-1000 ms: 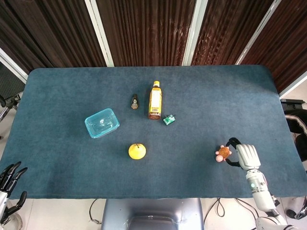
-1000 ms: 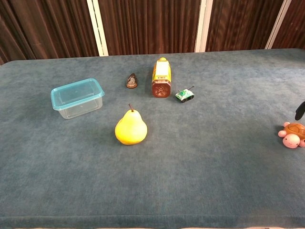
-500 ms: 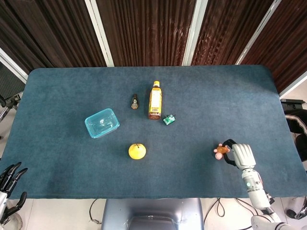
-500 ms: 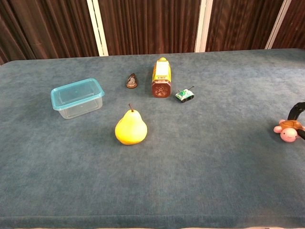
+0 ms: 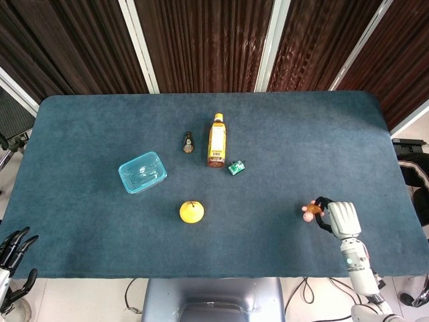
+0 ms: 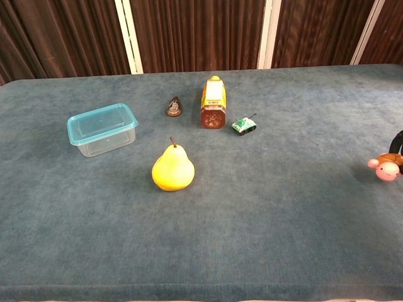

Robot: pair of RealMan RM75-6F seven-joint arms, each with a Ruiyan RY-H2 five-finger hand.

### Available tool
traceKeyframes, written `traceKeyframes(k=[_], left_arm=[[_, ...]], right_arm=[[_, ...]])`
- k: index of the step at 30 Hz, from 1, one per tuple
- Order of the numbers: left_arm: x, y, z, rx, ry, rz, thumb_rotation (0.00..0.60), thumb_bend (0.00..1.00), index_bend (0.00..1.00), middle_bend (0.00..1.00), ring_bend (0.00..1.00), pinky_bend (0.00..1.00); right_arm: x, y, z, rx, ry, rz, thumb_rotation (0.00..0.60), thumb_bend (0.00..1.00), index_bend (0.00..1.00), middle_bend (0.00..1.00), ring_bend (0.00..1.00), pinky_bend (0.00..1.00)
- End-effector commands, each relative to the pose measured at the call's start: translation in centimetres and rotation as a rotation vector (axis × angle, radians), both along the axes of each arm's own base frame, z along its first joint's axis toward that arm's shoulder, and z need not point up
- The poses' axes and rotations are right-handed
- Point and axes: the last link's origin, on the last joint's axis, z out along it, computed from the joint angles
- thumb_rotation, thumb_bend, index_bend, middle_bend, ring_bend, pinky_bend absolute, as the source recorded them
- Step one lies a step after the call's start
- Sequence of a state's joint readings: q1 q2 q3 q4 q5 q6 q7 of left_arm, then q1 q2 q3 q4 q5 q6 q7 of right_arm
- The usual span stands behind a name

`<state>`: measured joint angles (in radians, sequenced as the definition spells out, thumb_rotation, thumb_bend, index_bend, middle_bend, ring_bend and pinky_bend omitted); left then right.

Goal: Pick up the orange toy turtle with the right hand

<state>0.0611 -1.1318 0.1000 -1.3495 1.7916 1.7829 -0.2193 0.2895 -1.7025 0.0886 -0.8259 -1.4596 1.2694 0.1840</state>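
The orange toy turtle (image 5: 312,210), with a brown-orange shell and pink head and feet, sits at the right of the table near the front edge. My right hand (image 5: 340,218) grips it from the right, dark fingers wrapped over the shell. In the chest view the turtle (image 6: 385,168) appears at the right border, raised a little off the cloth, with only a dark finger (image 6: 397,143) of that hand visible above it. My left hand (image 5: 13,258) hangs off the table's front left corner, fingers apart and holding nothing.
A yellow pear (image 5: 191,212) lies front centre. A blue-lidded clear box (image 5: 142,172) is to its left. Behind are an orange bottle (image 5: 216,140) on its side, a small dark figurine (image 5: 188,142) and a small green toy (image 5: 235,167). The blue table cloth (image 5: 281,134) covers the table.
My right hand has closed around the turtle and raised it slightly off the cloth. The left hand has stayed where it was.
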Motion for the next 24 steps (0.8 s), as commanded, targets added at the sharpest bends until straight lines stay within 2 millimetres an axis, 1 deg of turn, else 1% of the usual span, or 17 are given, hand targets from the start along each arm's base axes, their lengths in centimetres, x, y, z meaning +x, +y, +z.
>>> traceKeyframes(k=[1, 3, 4, 5, 6, 7, 8, 9, 11, 12, 14, 18, 20, 23, 24], left_arm=[[0.0, 0.0, 0.0, -0.001, 0.001, -0.001, 0.600, 0.47, 0.13, 0.02, 0.07, 0.30], [0.0, -0.1, 0.0, -0.003, 0.000, -0.002, 0.600, 0.47, 0.13, 0.02, 0.07, 0.30], [0.0, -0.1, 0.0, -0.003, 0.000, -0.002, 0.600, 0.47, 0.13, 0.02, 0.07, 0.30], [-0.1, -0.1, 0.0, -0.002, 0.000, -0.002, 0.600, 0.47, 0.13, 0.02, 0.07, 0.30], [-0.1, -0.1, 0.0, -0.002, 0.000, -0.001, 0.600, 0.47, 0.13, 0.02, 0.07, 0.30], [-0.1, -0.1, 0.0, -0.002, -0.001, -0.001, 0.600, 0.47, 0.13, 0.02, 0.07, 0.30], [-0.1, -0.1, 0.0, -0.002, -0.001, 0.000, 0.600, 0.47, 0.13, 0.02, 0.07, 0.30], [-0.1, -0.1, 0.0, -0.002, -0.001, 0.000, 0.600, 0.47, 0.13, 0.02, 0.07, 0.30], [-0.1, -0.1, 0.0, -0.001, -0.001, 0.000, 0.600, 0.47, 0.13, 0.02, 0.07, 0.30], [-0.1, -0.1, 0.0, -0.001, -0.001, -0.001, 0.600, 0.47, 0.13, 0.02, 0.07, 0.30], [-0.1, -0.1, 0.0, -0.001, 0.000, -0.001, 0.600, 0.47, 0.13, 0.02, 0.07, 0.30], [-0.1, -0.1, 0.0, -0.002, 0.002, -0.001, 0.600, 0.47, 0.13, 0.02, 0.07, 0.30], [-0.1, -0.1, -0.1, -0.002, 0.006, 0.000, 0.600, 0.47, 0.13, 0.02, 0.07, 0.30], [0.0, 0.0, -0.2, -0.002, 0.010, 0.004, 0.600, 0.47, 0.13, 0.02, 0.07, 0.30], [0.0, 0.0, -0.2, -0.004, 0.011, 0.005, 0.600, 0.47, 0.13, 0.02, 0.07, 0.30]], right_arm=[[-0.2, 0.4, 0.1, 0.011, -0.023, -0.003, 0.600, 1.00, 0.82, 0.71, 1.00, 1.00], [-0.3, 0.8, 0.3, 0.038, -0.040, -0.015, 0.600, 0.98, 0.66, 0.61, 1.00, 1.00], [-0.3, 1.0, 0.5, 0.051, -0.041, -0.020, 0.600, 0.91, 0.54, 0.52, 0.99, 1.00], [-0.2, 1.3, 0.8, 0.059, -0.044, -0.024, 0.600, 0.80, 0.44, 0.44, 0.98, 1.00], [-0.1, 1.5, 1.1, 0.062, -0.046, -0.022, 0.600, 0.71, 0.38, 0.40, 0.97, 1.00], [0.0, 1.8, 1.3, 0.067, -0.043, -0.024, 0.600, 0.58, 0.30, 0.34, 0.96, 1.00], [0.1, 2.1, 1.7, 0.073, -0.036, -0.030, 0.600, 0.51, 0.26, 0.32, 0.96, 1.00], [0.2, 2.4, 2.0, 0.076, -0.030, -0.034, 0.600, 0.40, 0.19, 0.27, 0.95, 1.00], [0.4, 2.9, 2.7, 0.081, -0.020, -0.046, 0.600, 0.26, 0.08, 0.20, 0.93, 1.00], [0.5, 3.1, 3.0, 0.080, -0.018, -0.050, 0.600, 0.21, 0.04, 0.19, 0.92, 1.00], [0.7, 3.3, 3.5, 0.082, -0.017, -0.061, 0.600, 0.14, 0.00, 0.15, 0.91, 1.00], [1.0, 3.3, 4.1, 0.075, -0.017, -0.071, 0.600, 0.10, 0.00, 0.13, 0.90, 1.00], [1.3, 2.6, 5.1, 0.020, -0.040, -0.072, 0.600, 0.09, 0.00, 0.13, 0.90, 1.00], [1.6, 2.0, 5.2, 0.012, -0.062, -0.080, 0.600, 0.09, 0.05, 0.13, 0.90, 1.00], [1.6, 1.8, 5.1, 0.014, -0.071, -0.084, 0.600, 0.09, 0.10, 0.14, 0.91, 1.00]])
